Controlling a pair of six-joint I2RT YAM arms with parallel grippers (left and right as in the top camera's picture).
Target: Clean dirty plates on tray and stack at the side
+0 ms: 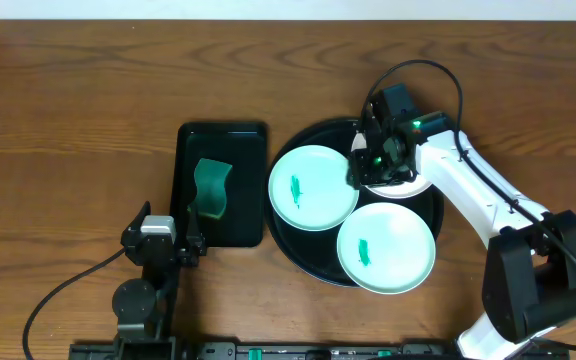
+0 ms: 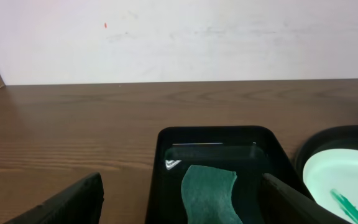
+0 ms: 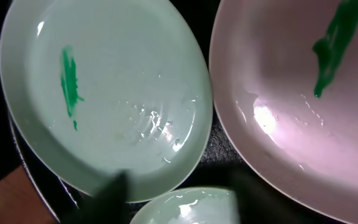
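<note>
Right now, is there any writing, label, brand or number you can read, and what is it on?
None: no readable text on the plates, the round tray, the rectangular tray, the green sponge or the wall. The green marks on the plates are smears, not letters.

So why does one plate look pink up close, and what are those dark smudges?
Right wrist view: the white plate takes a pinkish cast, with a glare spot; the smudges are fingers of the right gripper, too close to focus. Left wrist view: a glare streak on the rectangular tray.
</note>
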